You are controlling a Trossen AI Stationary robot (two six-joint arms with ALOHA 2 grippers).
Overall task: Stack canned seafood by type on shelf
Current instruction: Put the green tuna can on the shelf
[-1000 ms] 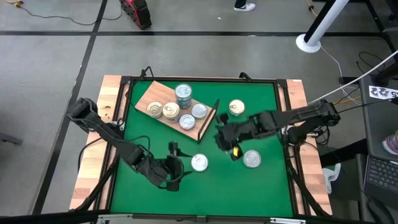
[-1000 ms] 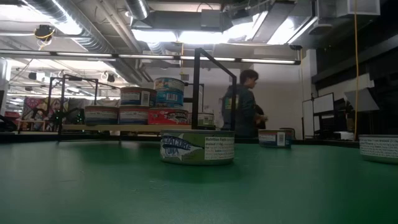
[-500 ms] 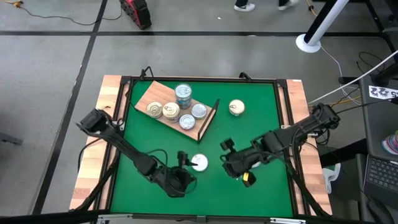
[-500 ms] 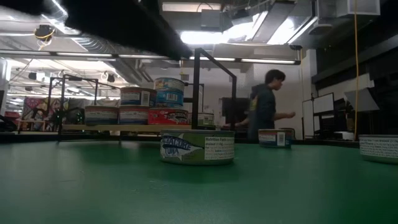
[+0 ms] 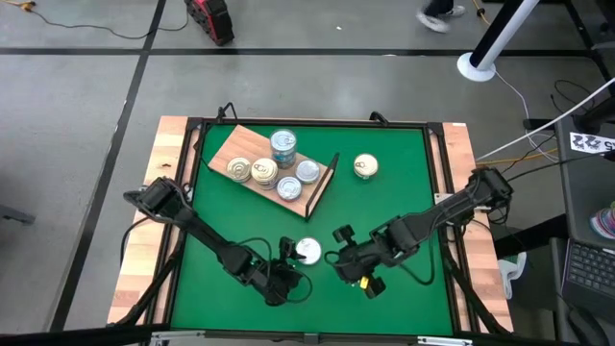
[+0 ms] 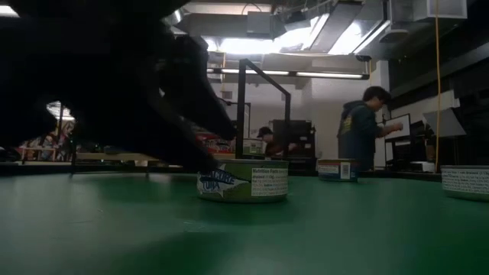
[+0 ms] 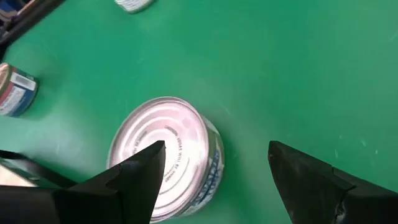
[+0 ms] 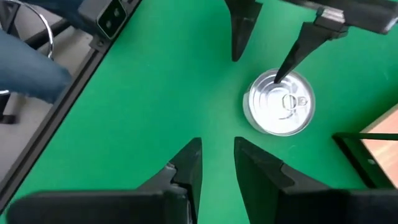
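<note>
A silver-topped tin (image 5: 307, 251) with a tuna label (image 6: 242, 181) stands flat on the green mat around its middle. My left gripper (image 5: 293, 259) is open just left of it, low over the mat; in the left wrist view (image 7: 214, 155) one finger overlaps the tin's top (image 7: 166, 155). My right gripper (image 5: 338, 252) hovers right of the same tin, open by a narrow gap (image 8: 217, 142). The wooden shelf (image 5: 245, 146) with its black wire end (image 5: 323, 186) carries several tins, one stacked (image 5: 282, 144). My left gripper has one fingertip (image 8: 281, 71) at the tin's rim (image 8: 273, 79), slanting down from the table's left; the other finger (image 8: 239, 28) stands apart. I cannot tell whether the fingertip touches the tin, which sits flat on the mat.
Another tin (image 5: 365, 166) stands on the mat right of the shelf, and the low view shows one more at the right (image 6: 466, 182). Wooden table borders (image 5: 171, 144) frame the mat. A person (image 6: 365, 126) stands in the room behind.
My right gripper has swung from beside the shelf's wire end toward the near edge, ending beside the lone tin. My left gripper has moved right and toward the tin. The tin has stayed in place. The person behind has walked to the right.
</note>
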